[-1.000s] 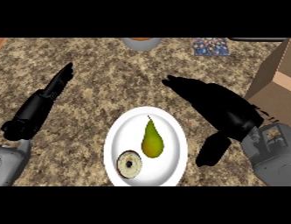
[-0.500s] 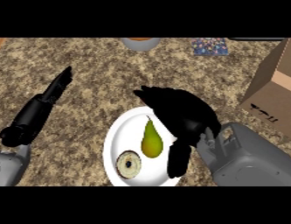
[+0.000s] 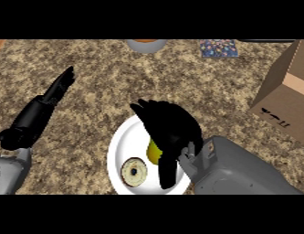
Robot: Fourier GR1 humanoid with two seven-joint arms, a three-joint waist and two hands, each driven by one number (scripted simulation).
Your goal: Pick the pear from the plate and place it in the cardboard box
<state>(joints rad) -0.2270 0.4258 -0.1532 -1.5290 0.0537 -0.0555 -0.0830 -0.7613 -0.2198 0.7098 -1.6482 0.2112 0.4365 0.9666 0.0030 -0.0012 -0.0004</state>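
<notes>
Grasp step: pear (image 3: 153,151) covered on plate (image 3: 117,151) by curled right hand (image 3: 171,130), closure undetermined; lift toward box (image 3: 296,91) required.

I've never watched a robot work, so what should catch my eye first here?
The black right hand sits over the white plate at bottom centre, covering most of a yellow-green pear, with a ring-shaped pastry beside it. A cardboard box stands at the right edge.

Your pear (image 3: 152,152): yellow-green, on white plate (image 3: 117,151), mostly hidden. Cardboard box (image 3: 296,96): brown, tilted, at right.
</notes>
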